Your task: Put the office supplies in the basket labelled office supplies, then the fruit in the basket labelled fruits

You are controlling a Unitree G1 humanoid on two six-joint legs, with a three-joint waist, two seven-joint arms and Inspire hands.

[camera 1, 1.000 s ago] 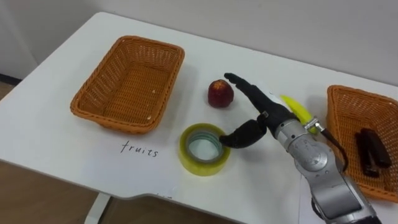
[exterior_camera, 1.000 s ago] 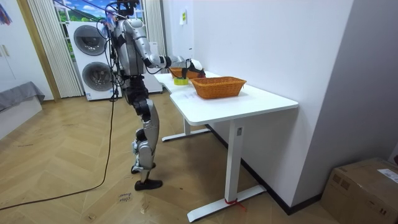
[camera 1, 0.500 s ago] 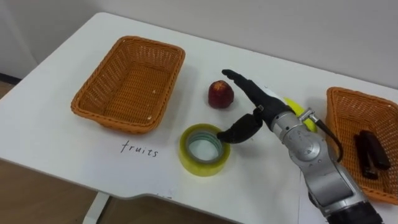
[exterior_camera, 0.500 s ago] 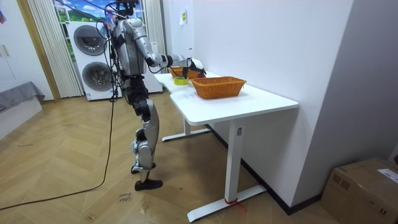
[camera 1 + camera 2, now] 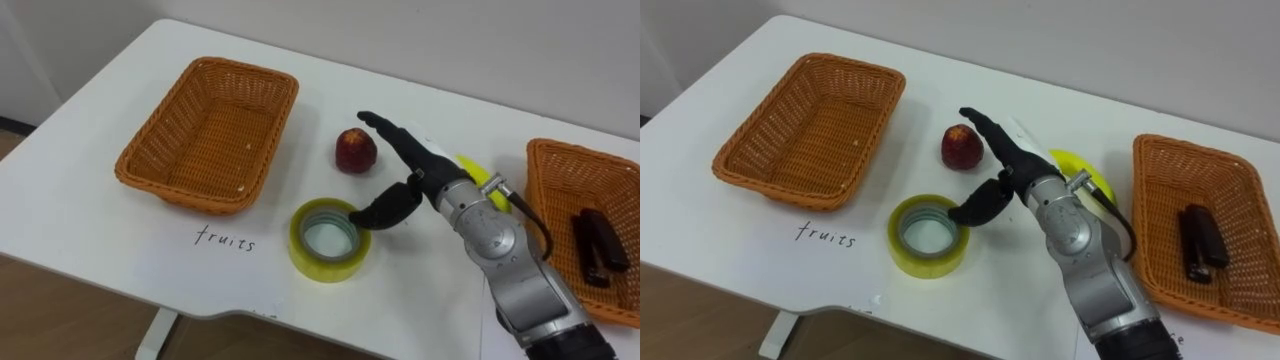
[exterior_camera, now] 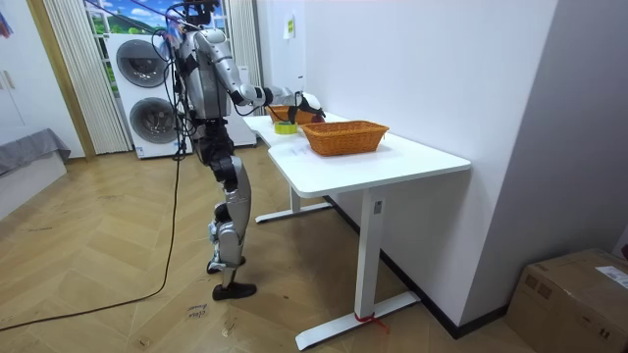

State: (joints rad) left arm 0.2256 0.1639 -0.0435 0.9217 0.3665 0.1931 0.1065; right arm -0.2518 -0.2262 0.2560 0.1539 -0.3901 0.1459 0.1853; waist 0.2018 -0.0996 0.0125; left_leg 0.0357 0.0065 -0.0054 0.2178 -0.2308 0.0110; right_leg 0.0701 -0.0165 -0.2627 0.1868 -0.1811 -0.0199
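Far left of the fingers, empty wicker basket (image 5: 207,135) sits near the white table's (image 5: 80,220) left edge. Handwritten word "fruits" (image 5: 224,239) is on the tabletop just in front of it, between basket and front edge; no other writing is legible. A bare strip of table lies between that basket and the fingertips, with open room there. Yellow tape roll (image 5: 328,238) lies flat, down-left of the thumb and close to the table's front edge; its right rim is just beside the thumb tip, and I cannot tell if they touch. Red apple (image 5: 354,150) is just left of the fingertips, on the table, not held. Right hand (image 5: 410,170) comes in from the lower right, fingers (image 5: 385,128) straight and close together, reaching past the apple's right side, thumb bent down toward the roll, nothing in its grasp. Behind the hand, right of the fingers, a yellow fruit (image 5: 480,175) lies on the table, partly hidden by the wrist. Well right of the fingers is a second wicker basket (image 5: 558,185) at the table's right end, with a dark stapler (image 5: 597,243) inside. Bare table lies behind the apple up to the back edge. In the room view the robot stands at the table's far end, one arm out over it.
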